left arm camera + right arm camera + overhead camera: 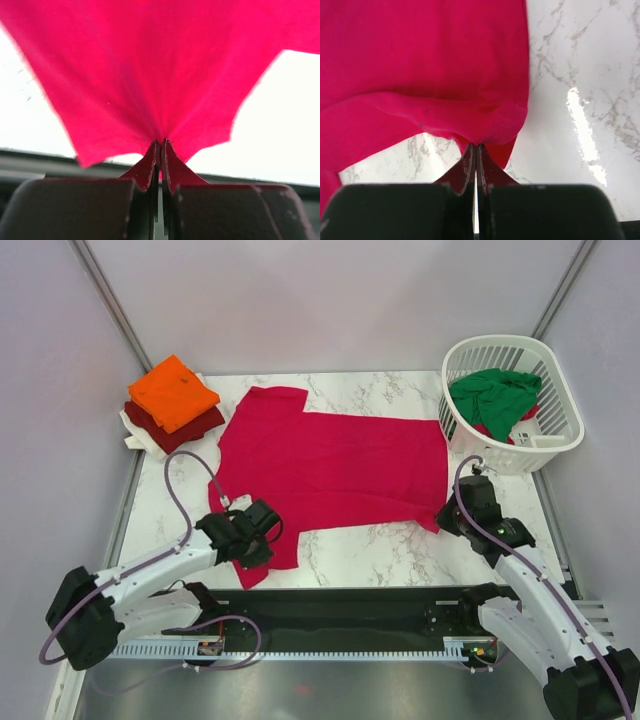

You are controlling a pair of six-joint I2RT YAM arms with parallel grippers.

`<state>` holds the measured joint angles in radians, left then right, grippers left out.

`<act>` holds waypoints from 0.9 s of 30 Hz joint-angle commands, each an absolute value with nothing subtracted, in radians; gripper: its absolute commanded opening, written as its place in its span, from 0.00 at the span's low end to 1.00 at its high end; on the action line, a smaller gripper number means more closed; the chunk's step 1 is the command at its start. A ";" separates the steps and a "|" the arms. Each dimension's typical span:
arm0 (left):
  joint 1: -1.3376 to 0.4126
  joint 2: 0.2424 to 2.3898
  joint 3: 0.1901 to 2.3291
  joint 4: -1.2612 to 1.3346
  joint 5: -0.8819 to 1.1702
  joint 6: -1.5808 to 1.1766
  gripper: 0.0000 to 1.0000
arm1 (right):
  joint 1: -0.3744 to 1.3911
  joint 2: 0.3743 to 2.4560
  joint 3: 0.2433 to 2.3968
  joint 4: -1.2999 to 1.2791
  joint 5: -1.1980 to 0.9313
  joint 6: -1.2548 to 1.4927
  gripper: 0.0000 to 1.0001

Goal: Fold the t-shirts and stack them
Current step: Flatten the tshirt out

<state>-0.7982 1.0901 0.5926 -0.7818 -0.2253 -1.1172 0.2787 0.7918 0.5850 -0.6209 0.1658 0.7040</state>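
So the crimson t-shirt [330, 465] is laid out flat in the middle of the table [400, 550]. Its long axis runs left to right, with the sleeves toward the left edge and the hem toward the right edge.

The left gripper [266, 530] is pressed together on a bit of the near sleeve, by the near-left part of the cloth. The right gripper [446, 519] is pinched on the near hem corner. In both wrist views a fold of red is seen clamped between the closed jaws.

The whole shirt lies away from both claws, toward the far edge, so the near edge would probably need to be carried up and over across that long axis.

The marble top looks slick, so the cloth could get dragged instead of folded.

Room is a bit tight. The folded stack [172, 400] is parked at the far-left corner, just beside the far sleeve. The basket [560, 430] with the green tee [495, 400] is set at the far-right corner, near the hem.
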 commanded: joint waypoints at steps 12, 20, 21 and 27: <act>-0.802 0.723 0.741 -1.245 -0.132 -1.173 0.02 | 0.278 0.810 0.480 -0.731 -0.118 0.710 0.97; -0.801 0.640 0.845 -1.462 -0.239 -1.218 0.02 | 0.279 0.716 0.624 -0.744 -0.060 0.715 0.98; -0.801 0.643 0.847 -1.471 -0.242 -1.218 0.02 | 0.279 0.730 0.630 -0.742 -0.061 0.710 0.98; -0.801 0.652 0.841 -1.497 -0.265 -1.219 0.04 | 0.314 0.732 0.583 -0.776 -0.034 0.719 0.98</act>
